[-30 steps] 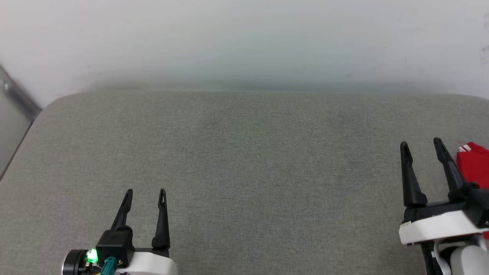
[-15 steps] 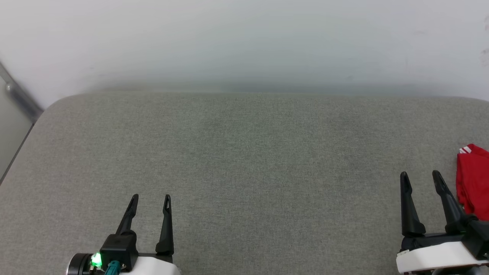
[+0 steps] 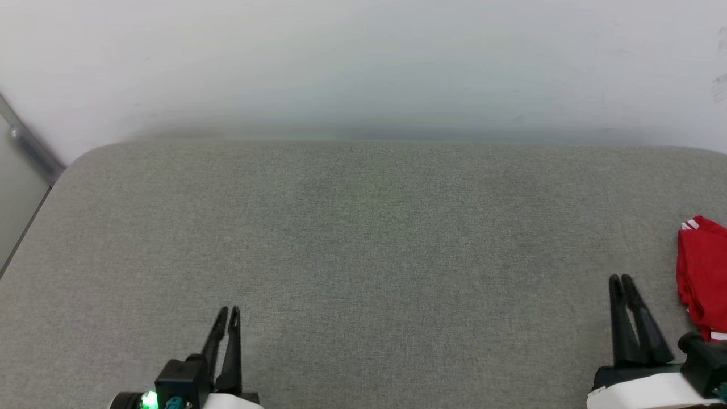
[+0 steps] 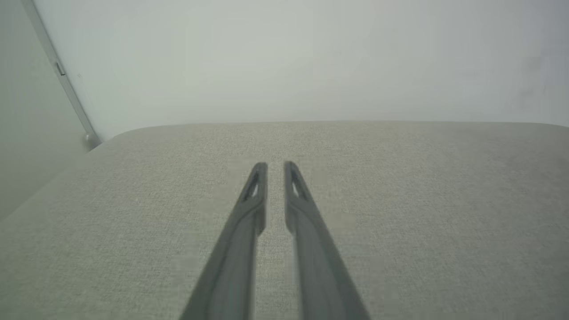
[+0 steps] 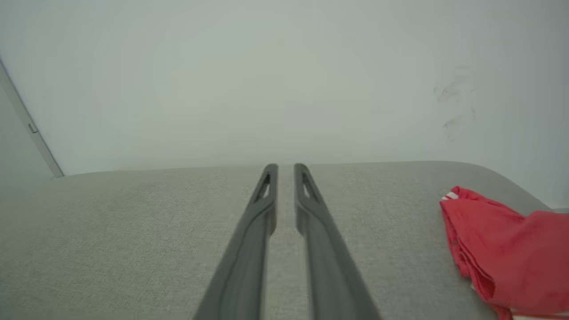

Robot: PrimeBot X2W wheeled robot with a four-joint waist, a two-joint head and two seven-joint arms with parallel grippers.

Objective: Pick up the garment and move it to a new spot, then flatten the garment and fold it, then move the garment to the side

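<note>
Nearest you, low in the head view, the left gripper (image 3: 228, 310) sits over the near edge of the grey padded surface (image 3: 363, 238). Its two fingers are drawn all but together, with only a thin slit showing in the left wrist view, and nothing is between them. The right gripper (image 3: 620, 278) is in the same state at the lower right: fingers nearly touching, empty, pointing away from you. Just beyond and to its right lies the garment (image 3: 701, 272), a bunched red bundle with a bit of red-and-white trim at its far corner. It rests on the surface at the right edge, near the right gripper but not touching it, and the frame cuts part of it off. In the right wrist view the garment (image 5: 502, 249) shows layered edges, but you cannot tell whether that is a neat fold or a crumple. Farther out, the middle of the surface is bare up to the pale wall (image 3: 363, 57). Judgement: no grasp is in hand. Either the pickup has not begun or the set-aside is done. If it is the pickup, the right fingers must spread and swing right over the bundle, and the head should turn so that you see all of it before closing.
</note>
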